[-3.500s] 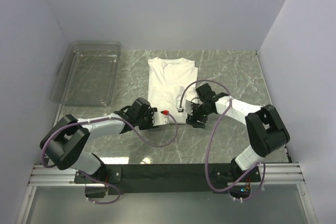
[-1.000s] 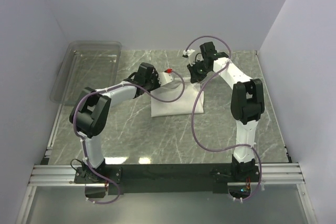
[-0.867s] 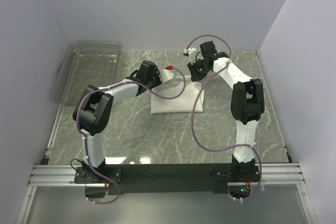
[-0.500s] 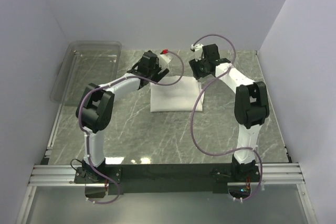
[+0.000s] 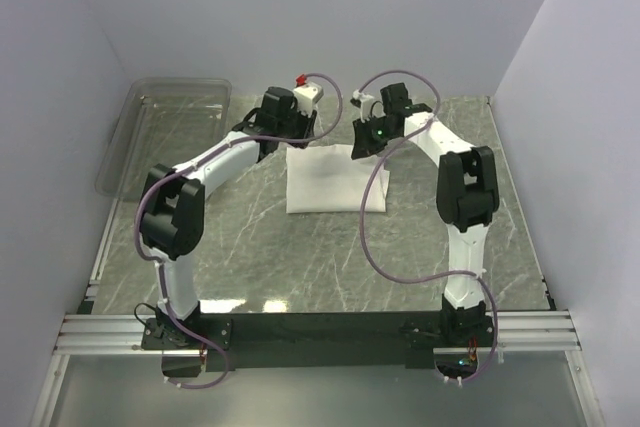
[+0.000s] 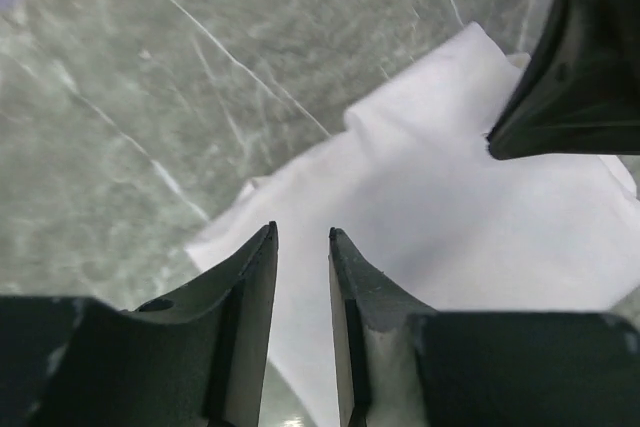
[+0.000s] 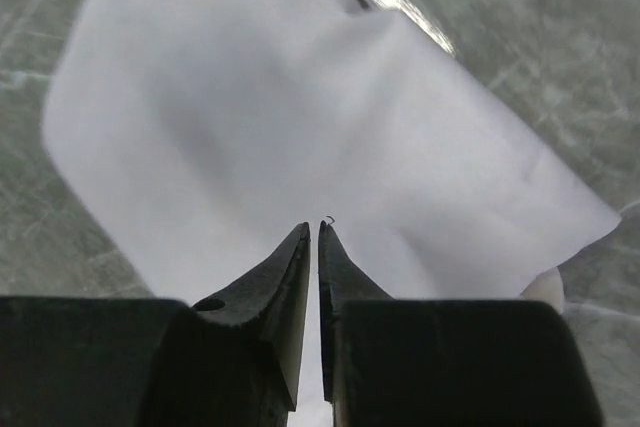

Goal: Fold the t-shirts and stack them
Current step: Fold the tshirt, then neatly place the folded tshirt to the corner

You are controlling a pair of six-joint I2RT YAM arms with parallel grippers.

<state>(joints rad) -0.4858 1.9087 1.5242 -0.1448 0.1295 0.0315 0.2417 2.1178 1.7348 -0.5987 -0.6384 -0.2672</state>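
A white t-shirt (image 5: 332, 181) lies folded into a flat rectangle in the middle of the table, its print hidden. Over the shirt's far left corner my left gripper (image 5: 289, 137) hovers. In the left wrist view its jaws (image 6: 301, 232) stand a little apart with nothing between them, the white cloth (image 6: 450, 207) below. My right gripper (image 5: 362, 143) hangs above the far right corner. The right wrist view shows its jaws (image 7: 313, 225) almost touching, empty, above the shirt (image 7: 280, 117).
A clear plastic bin (image 5: 165, 137) stands at the far left of the grey marble table (image 5: 330, 267). Grey walls close the table in at the back and on both sides. Purple cables loop from both arms above the shirt.
The long shirt has been folded in half towards the back. Both grippers let go of its edge, rose off the cloth, and their jaws have narrowed again.
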